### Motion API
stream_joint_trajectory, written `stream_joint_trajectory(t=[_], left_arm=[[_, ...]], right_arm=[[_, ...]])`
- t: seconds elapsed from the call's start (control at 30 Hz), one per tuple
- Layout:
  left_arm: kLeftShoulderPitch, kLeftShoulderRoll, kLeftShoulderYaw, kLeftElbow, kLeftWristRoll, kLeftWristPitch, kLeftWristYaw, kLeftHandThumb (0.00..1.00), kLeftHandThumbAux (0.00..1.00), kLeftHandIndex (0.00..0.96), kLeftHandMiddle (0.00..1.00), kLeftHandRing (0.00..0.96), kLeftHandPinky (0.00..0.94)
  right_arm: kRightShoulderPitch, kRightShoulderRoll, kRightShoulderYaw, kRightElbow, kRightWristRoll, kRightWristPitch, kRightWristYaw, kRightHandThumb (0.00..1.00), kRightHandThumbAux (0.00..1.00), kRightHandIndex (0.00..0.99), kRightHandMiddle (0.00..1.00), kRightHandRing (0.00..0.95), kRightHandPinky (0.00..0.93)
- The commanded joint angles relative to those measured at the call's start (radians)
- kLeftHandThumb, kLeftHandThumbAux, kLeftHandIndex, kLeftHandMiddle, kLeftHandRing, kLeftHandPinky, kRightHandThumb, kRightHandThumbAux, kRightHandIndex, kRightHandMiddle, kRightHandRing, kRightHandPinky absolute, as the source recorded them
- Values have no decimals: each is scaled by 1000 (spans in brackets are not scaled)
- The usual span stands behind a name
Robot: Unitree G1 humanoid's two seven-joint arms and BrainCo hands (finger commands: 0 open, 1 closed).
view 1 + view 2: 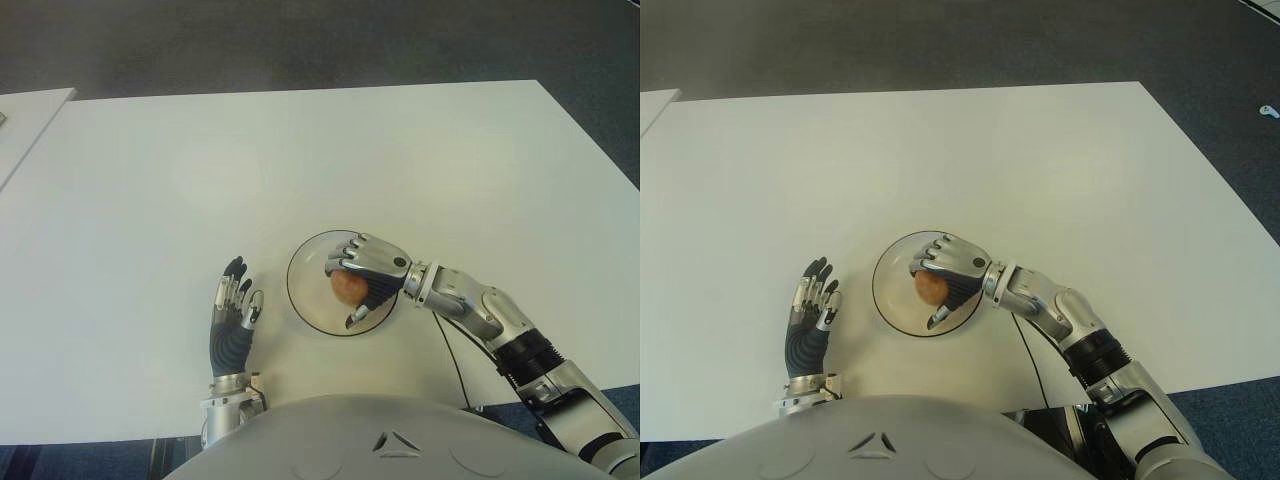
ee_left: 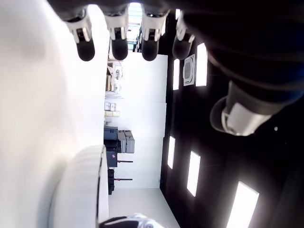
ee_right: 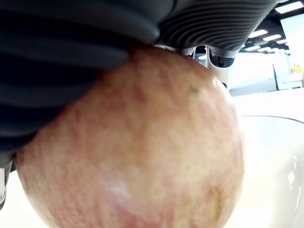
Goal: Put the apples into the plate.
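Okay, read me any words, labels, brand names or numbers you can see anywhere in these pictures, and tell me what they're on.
None can be read.
The apple, held over the plate by the right hand, carries no sticker that shows.
The table and the left hand, left of the plate, bear no lettering.
The far shelves in the left wrist view hold items too small to read.

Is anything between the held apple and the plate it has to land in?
Nothing visible. The right hand is closed around the apple directly over the plate, whose surface shows bare around it. The left hand shows open on the table, to the plate's left, clear of it.
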Motion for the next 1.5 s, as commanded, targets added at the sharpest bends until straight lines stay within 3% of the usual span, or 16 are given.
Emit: stream_joint_trajectory(t=[0.03,0.1,0.17,0.27,0.33,0.4,0.7,1.13,1.5], left_arm=[[35,-26,-11,10,-9,26,3,107,517,40,26,0,44],[35,-27,-10,12,-6,26,6,107,514,41,27,3,48],[34,-28,-8,14,1,25,10,108,506,44,30,7,52],[32,-29,-7,16,9,25,14,110,501,47,35,14,63],[28,-29,-5,21,13,24,16,111,501,48,37,18,68],[25,-28,-4,26,21,23,19,108,505,45,38,20,68],[14,-24,-2,39,53,12,31,91,519,21,24,7,52],[11,-29,2,67,79,-9,64,75,526,20,31,10,53],[2,-39,-14,81,43,-19,57,79,499,32,38,12,51]], right_arm=[[-26,9,18,37,-37,-10,-53,659,716,661,848,844,820],[-32,9,23,44,-54,-11,-77,682,713,553,788,768,710],[-35,5,26,39,-64,-10,-89,461,581,445,581,541,486],[-31,-14,17,2,-52,-11,-67,287,493,195,241,208,195],[-28,-23,14,-19,-41,-9,-47,211,456,93,109,85,80],[-30,-28,17,-34,-36,-3,-22,162,423,47,56,43,40],[-41,-40,20,-54,-26,-10,26,52,322,1,1,1,1],[-10,-33,-7,-89,101,15,128,72,276,0,0,0,0],[95,43,-81,-153,298,169,186,101,270,0,0,0,0]])
